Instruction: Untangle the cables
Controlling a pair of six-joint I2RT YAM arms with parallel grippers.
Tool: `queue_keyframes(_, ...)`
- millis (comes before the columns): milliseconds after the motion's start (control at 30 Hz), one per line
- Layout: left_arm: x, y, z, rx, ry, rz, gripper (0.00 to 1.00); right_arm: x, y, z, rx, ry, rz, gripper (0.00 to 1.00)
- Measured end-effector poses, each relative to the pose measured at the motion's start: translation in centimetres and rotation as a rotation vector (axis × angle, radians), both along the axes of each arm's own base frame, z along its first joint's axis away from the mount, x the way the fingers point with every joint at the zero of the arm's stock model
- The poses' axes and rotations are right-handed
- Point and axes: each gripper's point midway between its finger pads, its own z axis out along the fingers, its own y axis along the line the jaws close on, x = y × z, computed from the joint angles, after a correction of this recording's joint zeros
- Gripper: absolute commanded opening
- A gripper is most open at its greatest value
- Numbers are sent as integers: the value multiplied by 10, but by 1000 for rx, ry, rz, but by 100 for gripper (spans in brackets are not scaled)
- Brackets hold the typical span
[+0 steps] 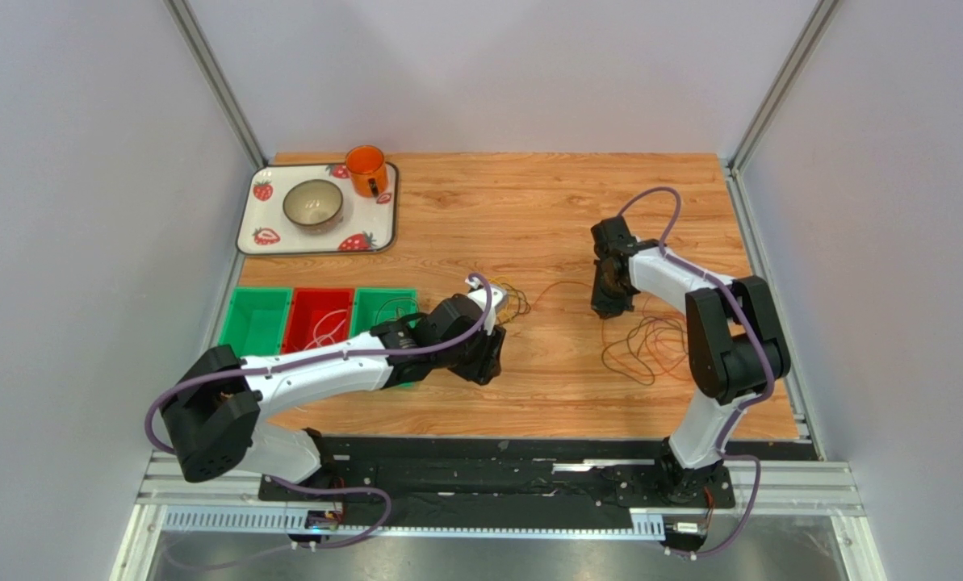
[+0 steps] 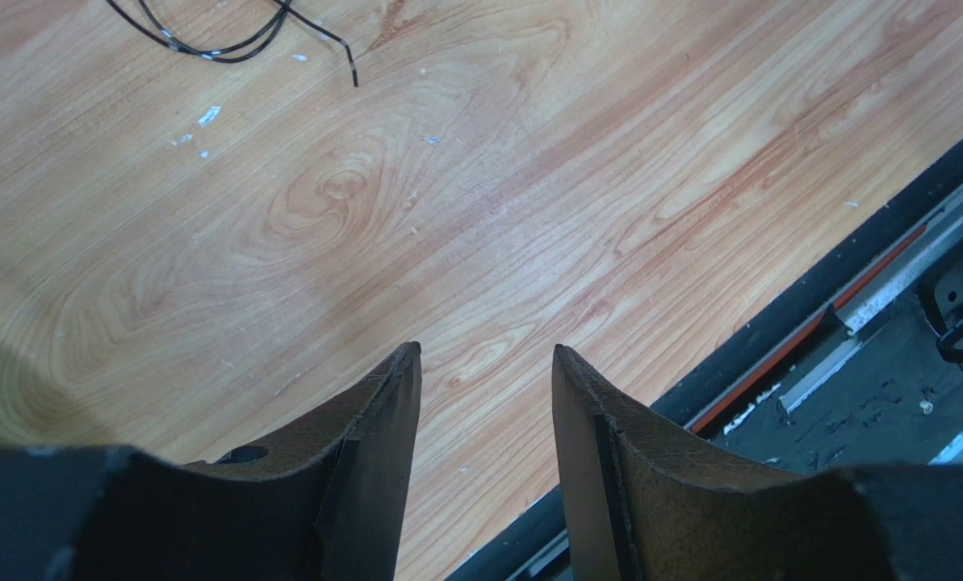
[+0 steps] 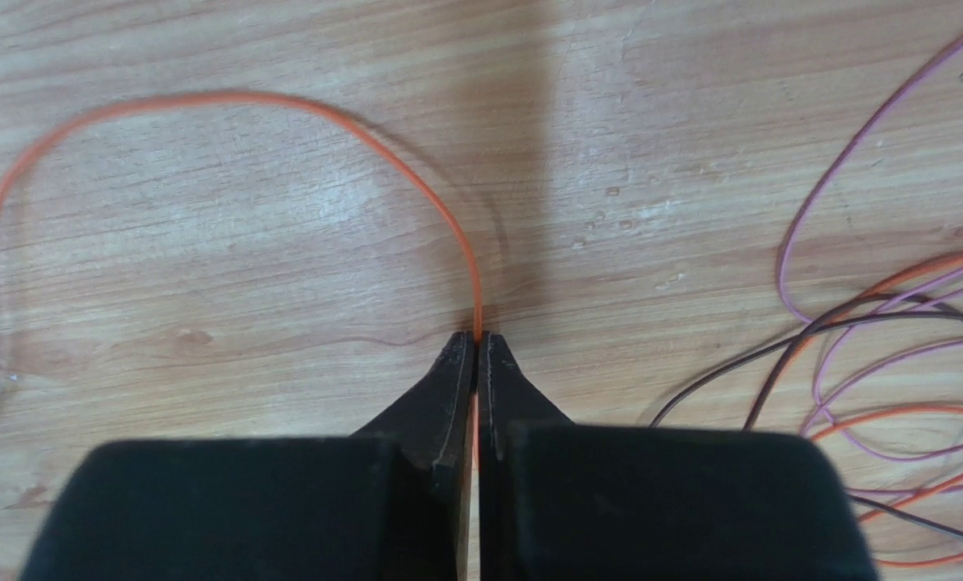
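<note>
The right claw (image 3: 475, 351) is clenched on the orange cable (image 3: 244, 99), pinching it at the very fingertips. From there the cable arcs out ahead and curls toward the left arm. Its far end reaches a small knot (image 1: 513, 300) of dark cables just beside the left claw (image 2: 484, 400) (jaws parted, nothing between them, bare table (image 2: 474, 182) below). The loose heap (image 3: 898, 351) lies on the right claw's other side. The left arm is nearer the knot, so it is probably the one to pin it.

Bare far right tabletop (image 1: 510, 206) (cables (image 1: 646, 349) nearer)
</note>
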Motion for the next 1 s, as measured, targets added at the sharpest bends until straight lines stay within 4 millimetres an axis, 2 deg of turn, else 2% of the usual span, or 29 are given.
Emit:
queue_keyframes(133, 6, 0, 4, 4, -23, 18, 51, 0, 15, 1, 58, -2, 35, 0)
queue_keyframes(233, 13, 4, 7, 27, -48, 49, 51, -4, 37, 6, 83, -6, 102, 0)
queue_keyframes(300, 18, 10, 10, 50, -71, 79, 51, -7, 63, 20, 108, -26, 176, 0)
queue_keyframes(400, 24, 25, 21, 79, -120, 125, 51, -7, 103, 61, 173, -98, 274, 0)
queue_keyframes(433, 25, 32, 28, 82, -142, 142, 51, -6, 115, 79, 200, -132, 301, 0)
queue_keyframes(500, 28, 42, 46, 70, -189, 176, 50, -1, 136, 133, 268, -243, 350, 0)
queue_keyframes(533, 29, 48, 56, 58, -215, 196, 51, 2, 142, 157, 295, -293, 363, 0)
queue_keyframes(600, 31, 58, 74, 33, -257, 229, 51, 7, 149, 217, 349, -413, 379, 0)
queue_keyframes(700, 31, 74, 99, -3, -315, 279, 51, 7, 152, 309, 425, -606, 393, 0)
queue_keyframes(733, 30, 79, 106, -17, -331, 292, 51, 4, 150, 333, 446, -659, 394, 0)
queue_keyframes(767, 30, 83, 112, -27, -344, 302, 51, -1, 147, 363, 472, -718, 394, 0)
queue_keyframes(833, 29, 89, 122, -51, -366, 321, 51, -15, 140, 409, 517, -820, 395, 0)
queue_keyframes(867, 29, 91, 125, -58, -372, 326, 51, -23, 136, 430, 538, -868, 395, 0)
queue_keyframes(933, 27, 96, 128, -60, -379, 335, 51, -40, 127, 460, 571, -935, 394, 0)
queue_keyframes(1000, 26, 99, 128, -55, -379, 338, 51, -56, 118, 478, 600, -981, 388, 0)
